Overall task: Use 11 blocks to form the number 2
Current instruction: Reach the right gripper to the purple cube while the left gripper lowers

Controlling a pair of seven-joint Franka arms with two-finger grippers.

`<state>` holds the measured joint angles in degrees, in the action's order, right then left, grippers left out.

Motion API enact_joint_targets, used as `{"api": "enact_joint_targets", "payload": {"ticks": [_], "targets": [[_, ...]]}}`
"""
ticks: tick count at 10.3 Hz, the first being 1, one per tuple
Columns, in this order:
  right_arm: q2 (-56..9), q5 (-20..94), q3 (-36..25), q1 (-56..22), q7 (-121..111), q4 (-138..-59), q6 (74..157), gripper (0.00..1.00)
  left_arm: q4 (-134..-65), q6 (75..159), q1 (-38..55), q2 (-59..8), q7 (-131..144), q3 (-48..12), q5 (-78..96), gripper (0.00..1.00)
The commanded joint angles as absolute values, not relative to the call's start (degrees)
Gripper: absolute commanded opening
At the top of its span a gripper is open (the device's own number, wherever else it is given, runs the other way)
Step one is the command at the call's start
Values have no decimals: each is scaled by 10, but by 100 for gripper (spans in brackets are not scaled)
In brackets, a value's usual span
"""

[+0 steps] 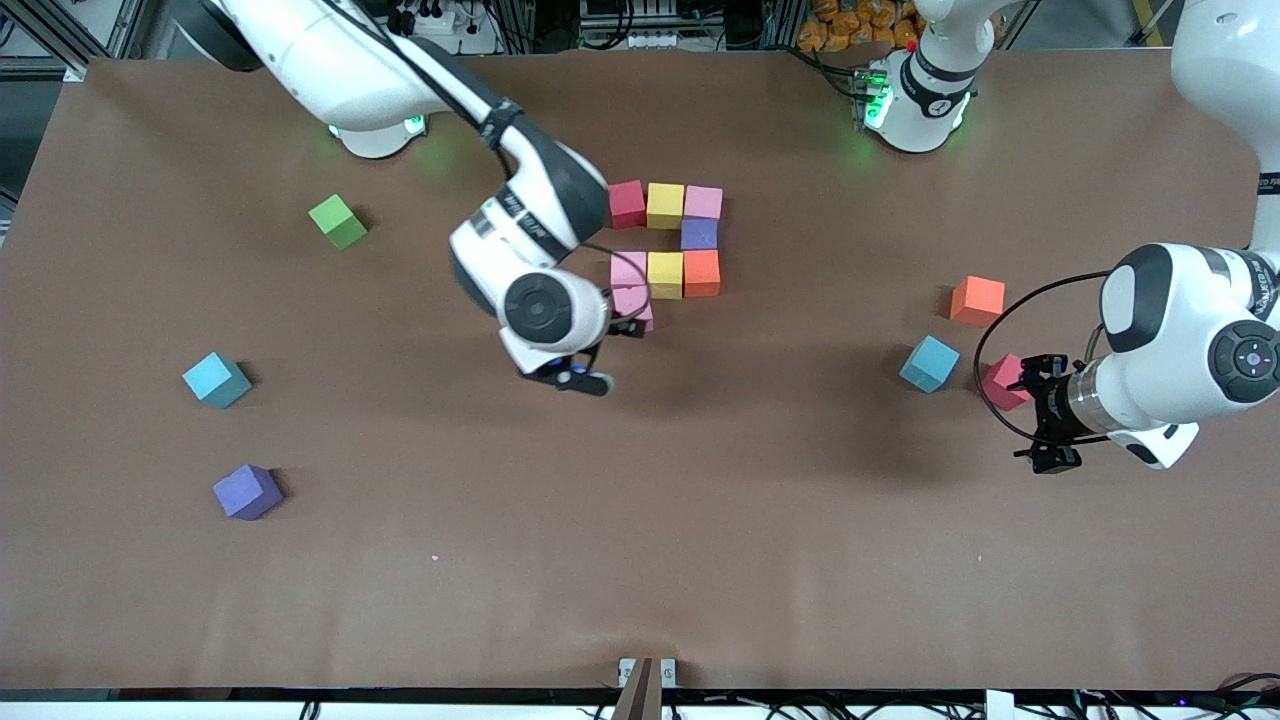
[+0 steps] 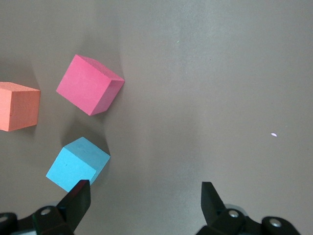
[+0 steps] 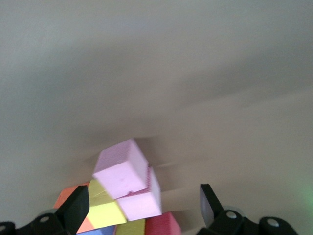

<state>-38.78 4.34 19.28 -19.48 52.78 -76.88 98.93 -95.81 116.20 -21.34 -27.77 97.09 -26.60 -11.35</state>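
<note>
Starting nearest the front camera, we see a loose purple block (image 1: 247, 491) and a light blue block (image 1: 216, 379) toward the right arm's end of the table, both well apart from the figure. Toward the left arm's end the left gripper (image 1: 1042, 425) waits with its fingers spread and nothing between them, just beside a red block (image 1: 1003, 382), a second light blue block (image 1: 929, 363) and an orange block (image 1: 977, 300). Farther from the camera the right gripper (image 1: 588, 375) hovers released and empty, just next to the newest pink block (image 1: 634, 303), the eighth piece of the figure (image 1: 668, 240). That figure so far reads as a top row of red, yellow and pink, a purple one under the pink, a middle row of pink, yellow and orange, and this last pink cube at the start of the lower stroke. We judge the step in hand to be lifting away cleanly — straight up, so the fingers do not nudge the pink cube out of line. Three more blocks are wanted for the base row, and we would fetch the next — leaving the green cube (image 1: 337, 221) alone — and set it flush.
</note>
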Motion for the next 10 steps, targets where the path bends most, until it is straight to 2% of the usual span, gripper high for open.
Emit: {"api": "enact_joint_targets", "payload": {"ticks": [1, 4, 8, 10], "targets": [[-356, 51, 189, -129, 530, -780, 944, 100, -963, 1152, -210, -272, 967, -272, -111, 100], [-353, 40, 120, -85, 460, -781, 901, 100, -966, 1129, -205, -272, 960, -276, -112, 100], [-363, -64, 38, -80, 192, -782, 911, 100, -966, 1129, -196, -278, 968, -287, -121, 100], [-366, -85, 14, -75, 64, -783, 942, 100, -995, 1165, -186, -287, 958, -287, -123, 100]]}}
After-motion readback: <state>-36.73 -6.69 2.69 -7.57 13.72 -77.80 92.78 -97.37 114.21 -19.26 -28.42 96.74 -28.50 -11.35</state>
